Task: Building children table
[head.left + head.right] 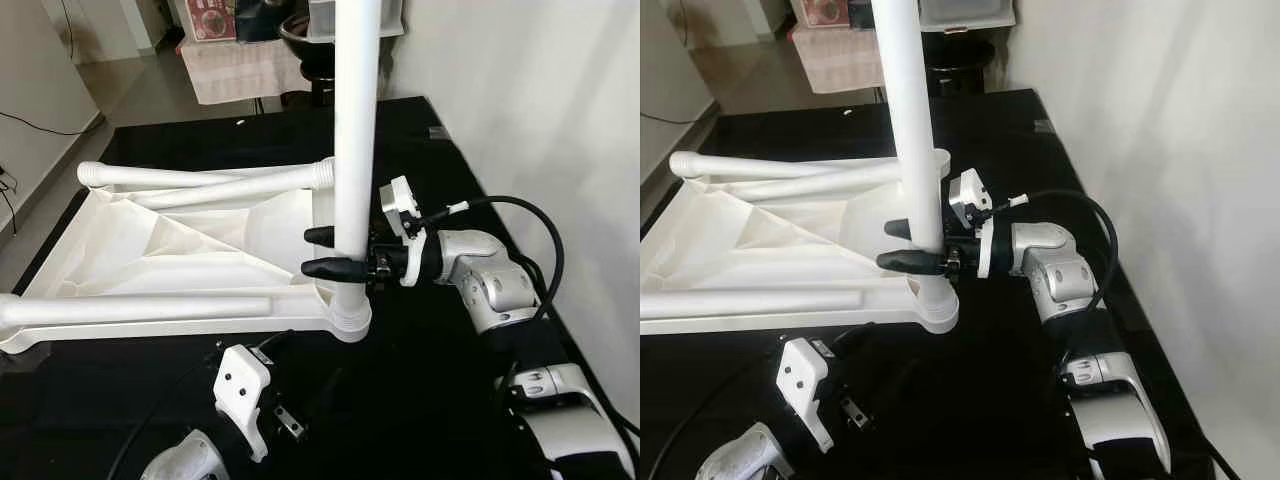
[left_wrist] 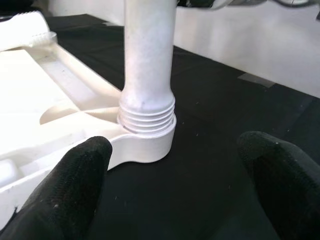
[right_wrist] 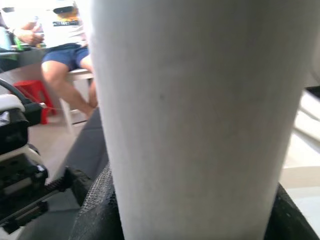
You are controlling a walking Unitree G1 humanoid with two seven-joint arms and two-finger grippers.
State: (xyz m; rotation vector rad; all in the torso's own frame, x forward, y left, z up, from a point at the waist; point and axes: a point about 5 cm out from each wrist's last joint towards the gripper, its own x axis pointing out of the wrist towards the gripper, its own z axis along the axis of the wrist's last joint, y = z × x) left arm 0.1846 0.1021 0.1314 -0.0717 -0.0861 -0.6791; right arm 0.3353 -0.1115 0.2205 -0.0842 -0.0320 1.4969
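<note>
1. My right gripper (image 1: 335, 252) is clamped on the upright table leg (image 1: 354, 150), mid-frame, steadying it in the corner socket (image 2: 145, 142).
2. My left gripper (image 2: 175, 185), fingers spread and empty, waits at lower centre, near the upturned tabletop (image 1: 190, 245).

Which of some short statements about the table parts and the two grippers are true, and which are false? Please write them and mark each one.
1. The right gripper holds the upright leg. True.
2. The upright leg stands in a corner socket of the tabletop. True; its thread shows above the socket.
3. The left gripper is shut on the upright leg. False; its fingers are open, apart from the leg.
4. The tabletop lies on a white mat. False; it lies on a black mat.
5. No other legs are on the tabletop. False; at least two other legs lie across it.
</note>
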